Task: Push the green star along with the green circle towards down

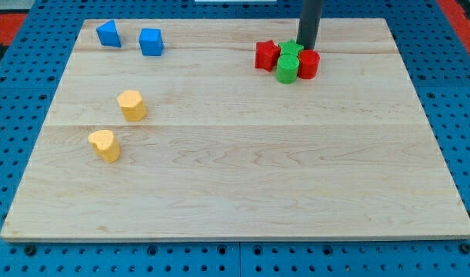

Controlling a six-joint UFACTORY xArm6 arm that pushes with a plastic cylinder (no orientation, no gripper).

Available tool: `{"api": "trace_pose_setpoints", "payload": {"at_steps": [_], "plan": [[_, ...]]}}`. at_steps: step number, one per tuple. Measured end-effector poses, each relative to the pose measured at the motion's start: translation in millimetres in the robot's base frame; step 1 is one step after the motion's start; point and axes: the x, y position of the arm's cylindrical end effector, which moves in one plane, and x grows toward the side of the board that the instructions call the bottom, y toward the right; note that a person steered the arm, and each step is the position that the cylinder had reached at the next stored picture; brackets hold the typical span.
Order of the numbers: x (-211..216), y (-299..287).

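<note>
The green star (290, 49) and the green circle (287, 68) sit together near the view's top right on the wooden board (242, 185). The star is just above the circle, touching it. A red star-like block (267, 55) is on their left and a red round block (308, 64) on their right, both touching the green pair. My tip (307, 45) stands just above and right of the green star, close to it and to the red round block.
A blue triangle-like block (108, 34) and a blue cube-like block (151, 41) lie at the view's top left. A yellow hexagon-like block (131, 105) and a yellow heart (105, 145) lie at the left.
</note>
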Motion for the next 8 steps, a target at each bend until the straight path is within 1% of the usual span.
{"api": "trace_pose_setpoints", "payload": {"at_steps": [2, 3, 5, 6, 7, 8], "plan": [[33.6, -22.0], [32.0, -20.3], [0.3, -12.9], [0.3, -12.9], [0.3, -24.0], [2.2, -47.5]]}}
